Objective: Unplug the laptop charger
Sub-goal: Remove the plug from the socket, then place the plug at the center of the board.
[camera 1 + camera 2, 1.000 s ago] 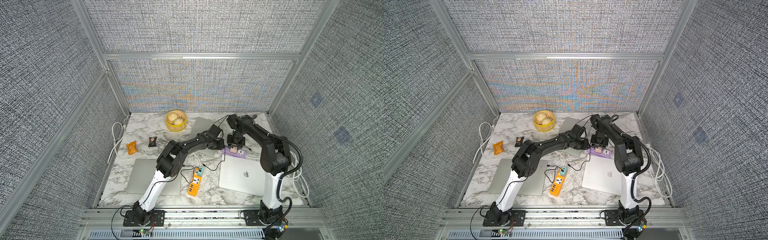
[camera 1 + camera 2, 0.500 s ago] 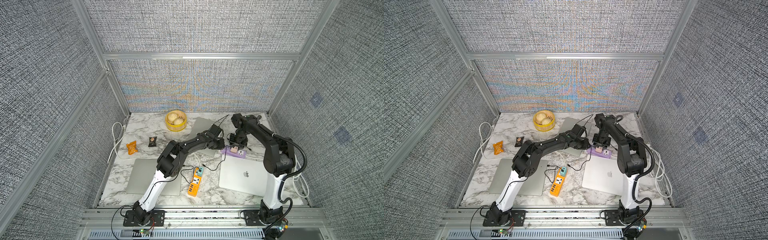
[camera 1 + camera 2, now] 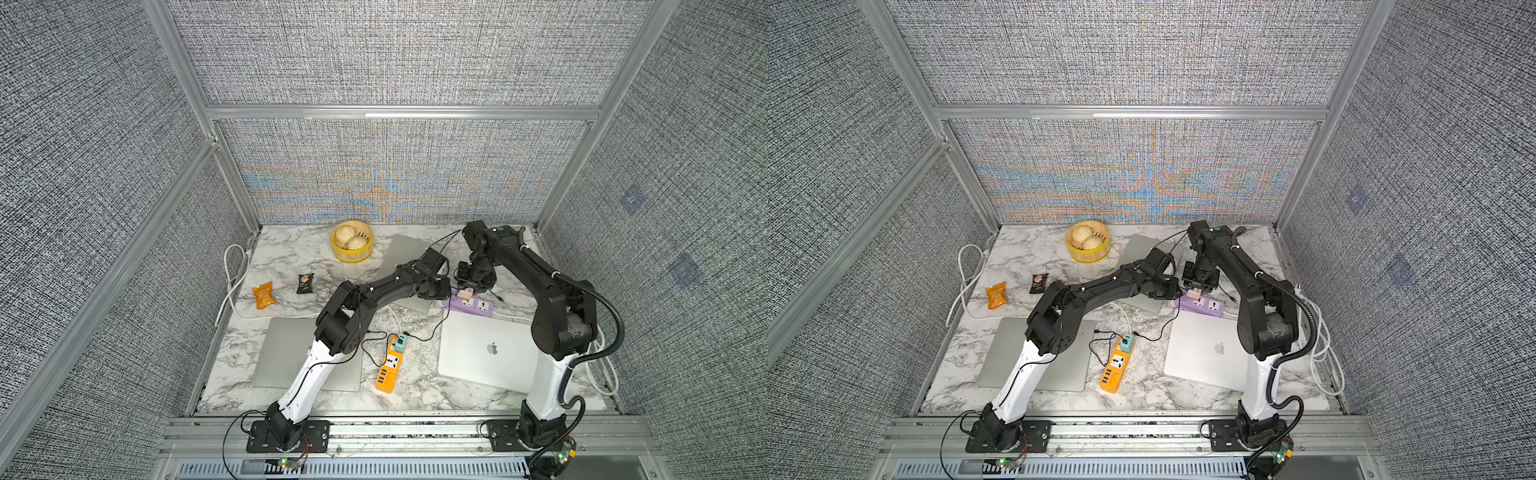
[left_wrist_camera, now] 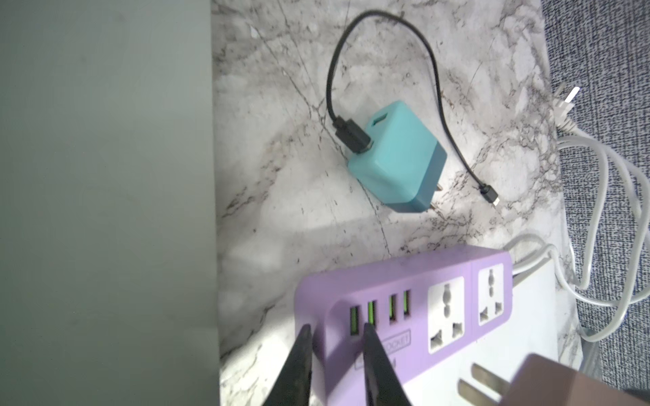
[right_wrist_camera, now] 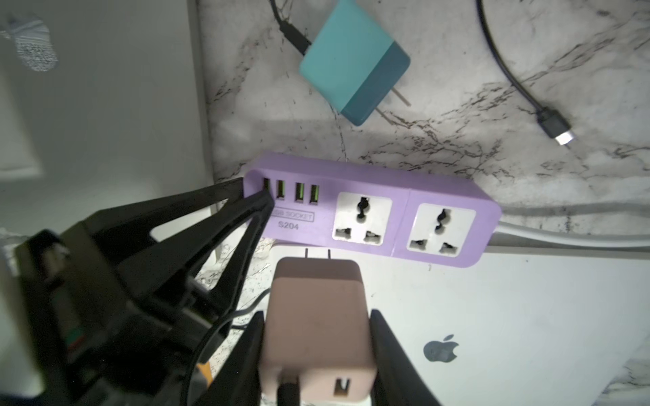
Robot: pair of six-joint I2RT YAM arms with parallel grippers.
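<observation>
The laptop charger (image 5: 316, 288) is a pink block with a black cable at its rear. My right gripper (image 5: 316, 314) is shut on its sides. Its two prongs (image 4: 482, 383) are bare and sit just off the purple power strip (image 5: 401, 211), whose two sockets are both empty. My left gripper (image 4: 336, 327) is part open at the strip's USB end, not gripping it. In both top views the charger (image 3: 466, 293) (image 3: 1196, 294) hangs right above the strip (image 3: 473, 305) (image 3: 1204, 306), between the two wrists.
A loose teal charger (image 4: 394, 158) with a black cable lies behind the strip. The strip leans on a silver Apple laptop (image 3: 490, 353). A grey laptop (image 3: 403, 253) lies under my left wrist. Farther off are an orange power strip (image 3: 388, 365), a bun basket (image 3: 352, 242) and white cables (image 4: 598, 168).
My right arm's wrist end has risen slightly with the pink charger in its grip. The left arm and the purple strip have stayed put.
</observation>
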